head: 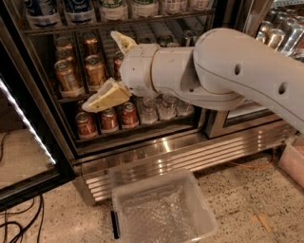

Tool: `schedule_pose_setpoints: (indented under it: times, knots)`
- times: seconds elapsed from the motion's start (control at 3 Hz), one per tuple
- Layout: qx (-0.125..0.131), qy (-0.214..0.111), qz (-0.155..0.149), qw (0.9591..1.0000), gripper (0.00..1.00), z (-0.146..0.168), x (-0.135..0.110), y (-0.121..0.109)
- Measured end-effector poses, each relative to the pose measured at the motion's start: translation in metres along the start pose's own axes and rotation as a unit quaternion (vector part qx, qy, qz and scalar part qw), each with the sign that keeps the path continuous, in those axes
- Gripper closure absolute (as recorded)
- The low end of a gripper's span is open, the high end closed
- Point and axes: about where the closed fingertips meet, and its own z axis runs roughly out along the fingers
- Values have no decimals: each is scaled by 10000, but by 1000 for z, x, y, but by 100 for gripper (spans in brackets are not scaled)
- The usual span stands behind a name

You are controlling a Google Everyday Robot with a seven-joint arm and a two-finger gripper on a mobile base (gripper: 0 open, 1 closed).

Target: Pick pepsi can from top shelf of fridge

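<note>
Two blue pepsi cans stand at the left of the top shelf, a dark wire rack; the frame's top edge cuts them off, so only their lower parts show. My gripper is open and empty, below that shelf and in front of the gold-brown cans on the middle rack. One cream finger points down-left and the other points up. The white arm crosses the fridge from the right and hides much of the middle rack's right half.
Red cans and clear bottles fill the lower rack. The open glass door with its light strip stands at left. A clear plastic bin sits on the floor in front, with cables at lower left. A second cooler with silver cans is at right.
</note>
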Motion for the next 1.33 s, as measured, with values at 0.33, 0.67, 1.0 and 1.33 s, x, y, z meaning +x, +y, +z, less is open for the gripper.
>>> schedule_pose_setpoints:
  times: [0.33, 0.67, 1.0, 1.33]
  knots:
    - [141, -211, -55, 9997, 0, 20, -16, -2]
    - [418, -440, 86, 9981, 0, 42, -28, -6]
    - [418, -439, 90, 9981, 0, 42, -28, -6]
    - [444, -386, 520, 9969, 0, 52, -28, 3]
